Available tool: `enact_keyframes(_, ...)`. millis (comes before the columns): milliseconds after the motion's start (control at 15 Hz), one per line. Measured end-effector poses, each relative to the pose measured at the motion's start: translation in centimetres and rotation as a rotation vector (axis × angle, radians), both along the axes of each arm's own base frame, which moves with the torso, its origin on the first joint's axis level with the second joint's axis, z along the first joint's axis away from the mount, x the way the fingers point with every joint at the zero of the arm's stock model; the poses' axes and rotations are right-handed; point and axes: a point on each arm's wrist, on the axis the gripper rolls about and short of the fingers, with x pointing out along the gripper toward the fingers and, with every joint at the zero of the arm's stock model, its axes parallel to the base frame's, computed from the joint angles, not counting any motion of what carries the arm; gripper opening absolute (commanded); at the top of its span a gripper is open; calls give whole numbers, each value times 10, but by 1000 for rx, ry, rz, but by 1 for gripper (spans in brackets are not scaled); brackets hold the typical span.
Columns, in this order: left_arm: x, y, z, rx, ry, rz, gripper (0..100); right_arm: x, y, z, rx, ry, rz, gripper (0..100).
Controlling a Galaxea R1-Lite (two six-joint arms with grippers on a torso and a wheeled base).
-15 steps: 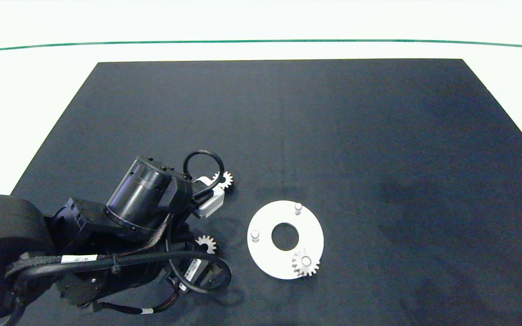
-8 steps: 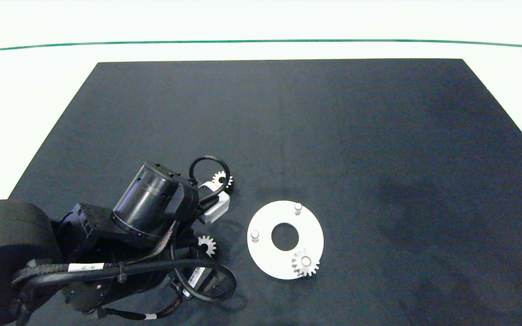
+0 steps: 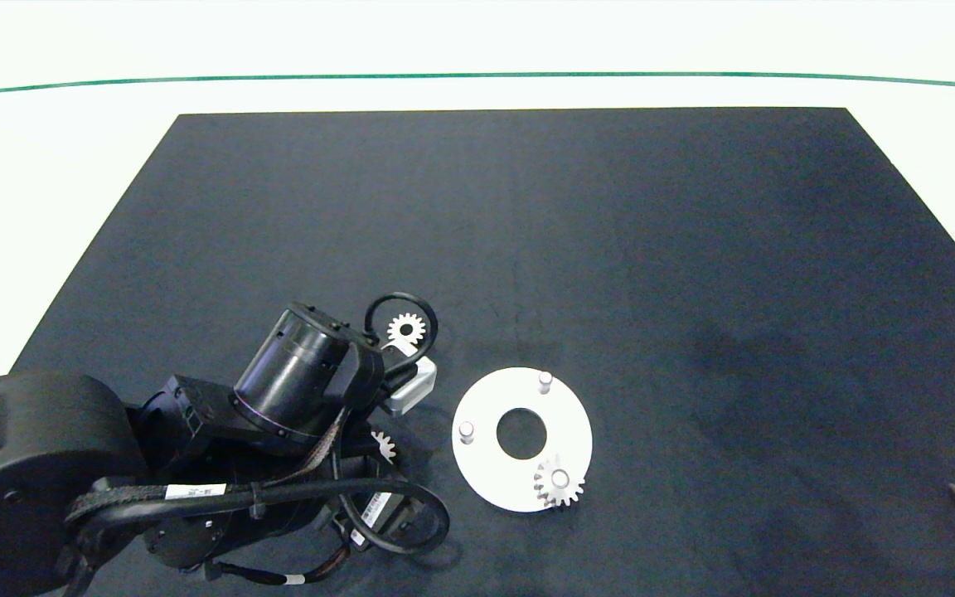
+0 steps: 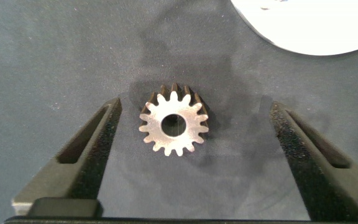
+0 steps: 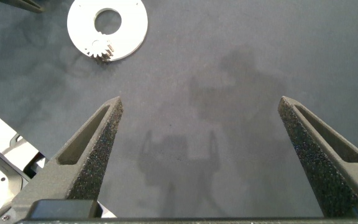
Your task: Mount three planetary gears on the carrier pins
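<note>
Left gripper spreads wide around a flat-lying gear, half-hidden under its arm overhead.

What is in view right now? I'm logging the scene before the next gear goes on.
planetary gears: three, silver-grey; one on the disc's near pin, one on the mat between the open left fingers, one farther back by the arm's cable.
carrier pins: two bare, whitish.
disc: one, white, mid-mat.
mat: one, black.
left gripper: around a gear.
right gripper: open, off at the right.
</note>
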Motion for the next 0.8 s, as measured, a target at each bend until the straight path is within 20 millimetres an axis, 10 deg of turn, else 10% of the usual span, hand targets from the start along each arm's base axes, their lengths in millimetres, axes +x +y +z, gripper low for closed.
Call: enact_keyframes(800, 6, 5, -3, 23, 2, 13, 66, 0, 0, 1, 9, -10, 1, 100)
